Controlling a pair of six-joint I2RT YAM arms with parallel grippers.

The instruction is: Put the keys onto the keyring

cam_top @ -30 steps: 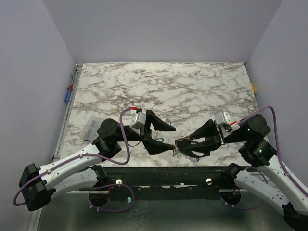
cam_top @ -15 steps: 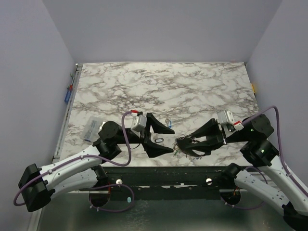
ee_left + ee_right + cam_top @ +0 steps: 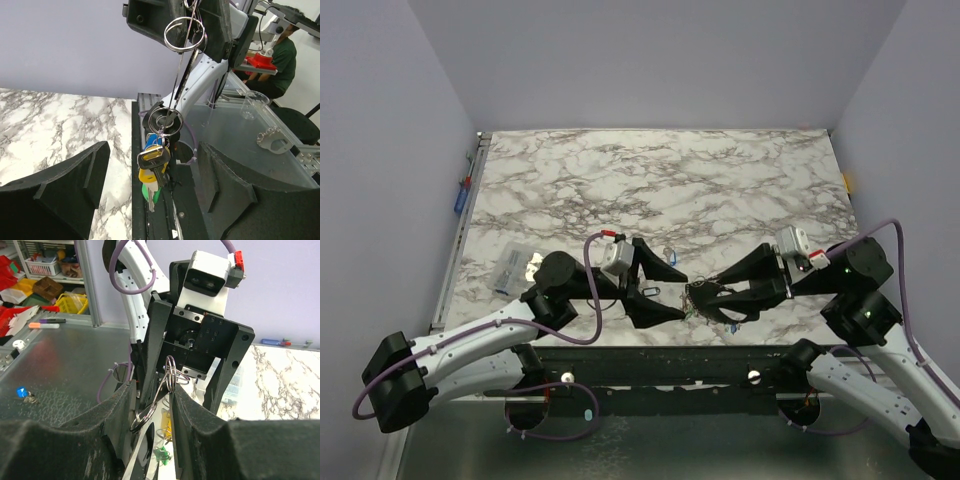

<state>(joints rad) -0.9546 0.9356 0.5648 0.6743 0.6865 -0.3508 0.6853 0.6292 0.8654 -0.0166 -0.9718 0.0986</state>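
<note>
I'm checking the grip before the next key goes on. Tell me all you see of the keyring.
The keyring is thin silvery wire, coiled into small loops at its top, with long strands running down. The right claw pinches its upper part, so it hangs. Keys with black, blue, yellow and green heads bunch at its lower end. The open left claw flanks it without touching.

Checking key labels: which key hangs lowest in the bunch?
The green key, at the very bottom, beneath the yellow key and the blue key.
</note>
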